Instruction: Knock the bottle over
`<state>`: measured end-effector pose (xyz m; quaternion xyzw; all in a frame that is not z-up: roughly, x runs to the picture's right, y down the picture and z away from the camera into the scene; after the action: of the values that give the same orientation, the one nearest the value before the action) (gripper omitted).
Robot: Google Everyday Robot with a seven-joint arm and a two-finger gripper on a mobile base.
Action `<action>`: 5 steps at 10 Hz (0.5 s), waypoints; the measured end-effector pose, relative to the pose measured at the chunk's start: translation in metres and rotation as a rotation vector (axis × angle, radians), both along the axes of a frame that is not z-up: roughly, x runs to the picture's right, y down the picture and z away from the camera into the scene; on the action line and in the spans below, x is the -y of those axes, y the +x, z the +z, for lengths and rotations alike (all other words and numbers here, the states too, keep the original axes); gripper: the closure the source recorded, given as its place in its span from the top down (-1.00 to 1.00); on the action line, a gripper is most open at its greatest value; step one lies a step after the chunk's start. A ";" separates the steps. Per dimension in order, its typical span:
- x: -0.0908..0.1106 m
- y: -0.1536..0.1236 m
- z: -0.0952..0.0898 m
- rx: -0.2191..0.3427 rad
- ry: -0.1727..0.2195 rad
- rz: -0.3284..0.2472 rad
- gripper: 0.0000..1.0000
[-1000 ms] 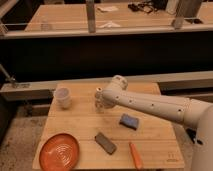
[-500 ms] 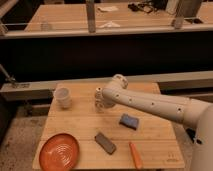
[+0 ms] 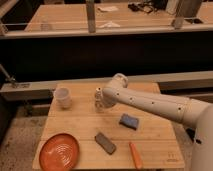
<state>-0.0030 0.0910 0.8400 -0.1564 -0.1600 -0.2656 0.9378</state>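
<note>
Standing upright on the table [image 3: 80, 125], the slim pale bottle [image 3: 98, 99] meets the clenched gripper [image 3: 103, 102].

Slim pale bottle [image 3: 98, 99] upright beside gripper [image 3: 103, 101]

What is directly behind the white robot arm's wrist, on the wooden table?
The bottle stands upright there, its left side showing. The wrist covers its right side and the gripper, so any contact is hidden. The white cup stands apart, further left.
</note>
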 end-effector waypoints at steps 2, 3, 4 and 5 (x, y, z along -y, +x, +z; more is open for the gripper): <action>0.001 0.000 0.000 0.006 -0.005 -0.003 -0.84; 0.001 -0.001 0.000 0.010 -0.007 -0.006 -0.84; 0.001 0.000 0.000 0.012 -0.008 -0.008 -0.84; 0.002 -0.001 0.000 0.018 -0.011 -0.012 -0.84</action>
<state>-0.0041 0.0893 0.8401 -0.1603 -0.1688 -0.2719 0.9338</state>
